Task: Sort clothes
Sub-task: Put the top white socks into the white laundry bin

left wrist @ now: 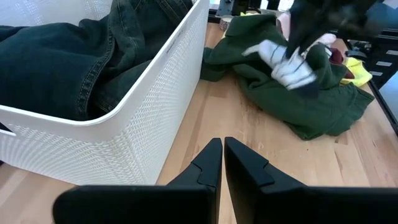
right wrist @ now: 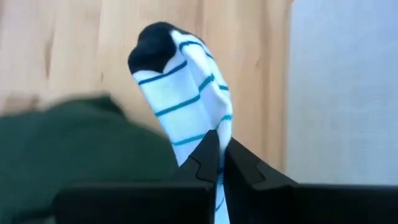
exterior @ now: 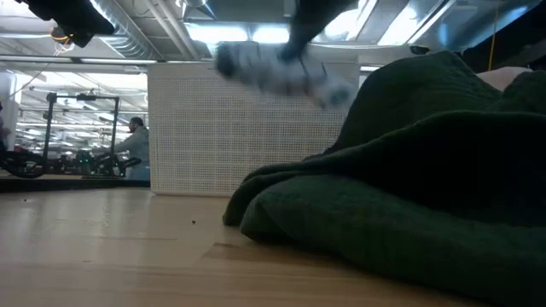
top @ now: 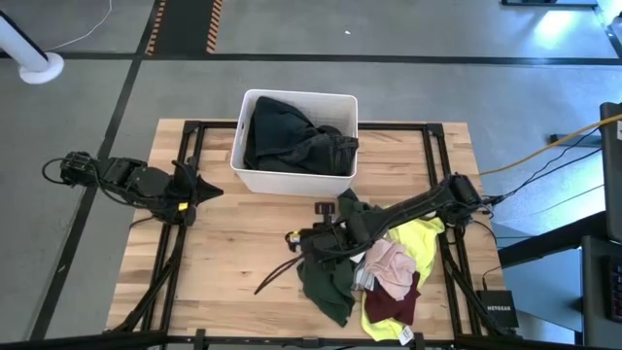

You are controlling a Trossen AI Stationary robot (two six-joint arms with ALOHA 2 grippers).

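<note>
My right gripper (top: 303,239) is above the table's middle, at the left edge of the clothes pile, shut on a white sock with teal stripes and a black toe (right wrist: 180,87). The sock also shows blurred in the low view (exterior: 281,72) and the left wrist view (left wrist: 287,63). The pile holds a dark green garment (top: 326,282), a neon yellow one (top: 425,238), a pale pink one (top: 389,264) and a maroon one (top: 394,306), all lying on the table. My left gripper (top: 209,190) is shut and empty, left of the white bin (top: 292,181). My right gripper pinches the sock between its two fingers, on the striped part (right wrist: 208,134) away from the black toe (right wrist: 152,50). The sock reaches out past the fingertips, toe end free. In the low view it is lifted clear of the table.
The white bin at the table's far middle holds dark garments (top: 292,136). A dark cable hangs from my right gripper over the wood left of the green garment. Bare wood shows at the table's left and near left. A person (exterior: 135,145) stands in the room far behind.
</note>
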